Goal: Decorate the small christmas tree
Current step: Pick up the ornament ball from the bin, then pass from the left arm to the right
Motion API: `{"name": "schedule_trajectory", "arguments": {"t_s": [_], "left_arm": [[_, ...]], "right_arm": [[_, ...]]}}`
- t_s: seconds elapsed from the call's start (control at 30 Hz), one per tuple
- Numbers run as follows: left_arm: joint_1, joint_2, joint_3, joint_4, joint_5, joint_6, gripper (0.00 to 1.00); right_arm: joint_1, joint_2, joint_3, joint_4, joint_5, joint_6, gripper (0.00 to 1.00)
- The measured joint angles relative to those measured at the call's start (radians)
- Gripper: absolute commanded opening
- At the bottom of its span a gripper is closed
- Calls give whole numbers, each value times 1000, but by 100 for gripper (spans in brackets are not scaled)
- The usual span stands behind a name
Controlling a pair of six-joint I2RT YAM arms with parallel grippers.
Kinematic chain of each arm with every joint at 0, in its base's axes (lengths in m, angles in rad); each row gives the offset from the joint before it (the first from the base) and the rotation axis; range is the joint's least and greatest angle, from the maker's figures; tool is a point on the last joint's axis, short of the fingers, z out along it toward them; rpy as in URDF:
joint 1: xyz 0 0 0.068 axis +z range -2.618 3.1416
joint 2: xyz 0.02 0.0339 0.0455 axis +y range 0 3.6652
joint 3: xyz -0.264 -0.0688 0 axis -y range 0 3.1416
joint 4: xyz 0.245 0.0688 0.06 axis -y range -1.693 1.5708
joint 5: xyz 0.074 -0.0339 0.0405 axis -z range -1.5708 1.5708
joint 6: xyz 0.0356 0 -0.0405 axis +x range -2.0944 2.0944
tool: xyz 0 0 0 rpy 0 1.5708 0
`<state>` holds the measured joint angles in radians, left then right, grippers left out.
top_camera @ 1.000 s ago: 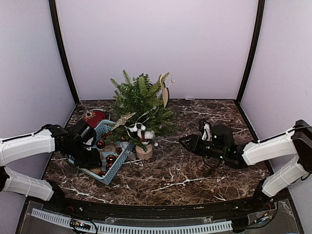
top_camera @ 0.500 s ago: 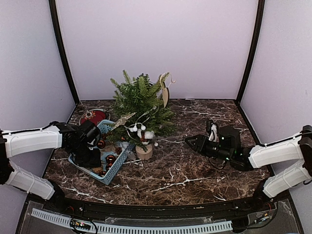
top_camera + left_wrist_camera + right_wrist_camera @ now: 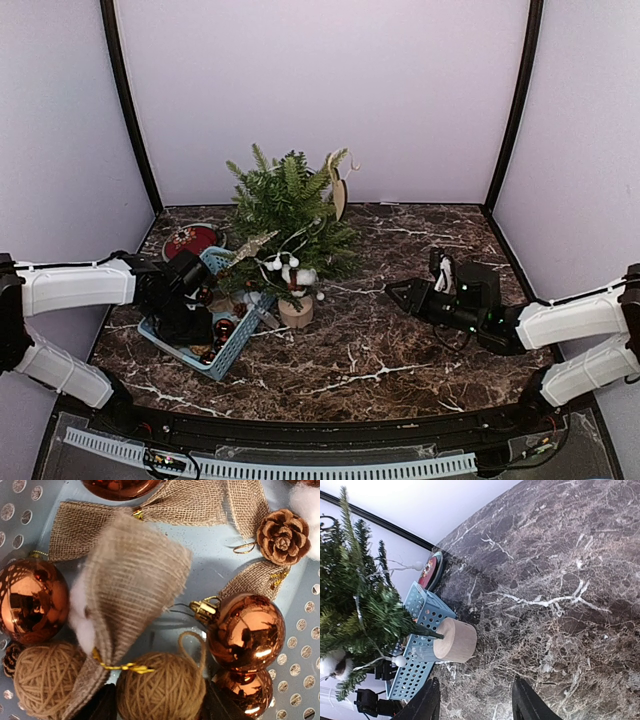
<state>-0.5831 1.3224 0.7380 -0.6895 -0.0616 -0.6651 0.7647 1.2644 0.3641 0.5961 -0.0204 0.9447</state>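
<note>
Marble tabletop (image 3: 400, 350), left gripper (image 3: 160, 702) spread around twine ball (image 3: 160, 685) in basket (image 3: 306, 645), right gripper (image 3: 477, 702) spread, empty

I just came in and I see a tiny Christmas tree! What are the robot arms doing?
They're decorating the small christmas tree. The left gripper is down in the blue basket of ornaments, with a twine ball between its jaws. I can't tell if it's gripping it. The right gripper hovers open and empty over the table, to the right of the tree. A few white fluffy balls already hang on the tree.
</note>
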Motion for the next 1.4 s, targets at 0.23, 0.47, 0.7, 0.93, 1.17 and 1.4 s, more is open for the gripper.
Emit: {"name": "schedule_trajectory", "arguments": {"t_s": [0.23, 0.47, 0.7, 0.93, 1.17, 1.4], "left_arm": [[-5, 6, -11, 11, -11, 3, 42], [-10, -101, 11, -54, -19, 2, 37], [-10, -345, 164, -124, 22, 27, 35], [-14, -428, 184, -144, 246, 138, 33], [-98, -486, 146, -79, 495, 190, 31], [-246, -494, 63, 90, 658, 105, 31]], "right_arm": [[-3, -82, -3, -29, 26, -1, 52], [-7, -232, 9, -153, 45, -36, 54], [-7, -480, 108, -364, 69, -127, 57], [-6, -595, 197, -477, -37, -216, 55], [93, -518, 199, -443, -166, -233, 54], [306, -386, 195, -332, -166, -220, 57]]}}
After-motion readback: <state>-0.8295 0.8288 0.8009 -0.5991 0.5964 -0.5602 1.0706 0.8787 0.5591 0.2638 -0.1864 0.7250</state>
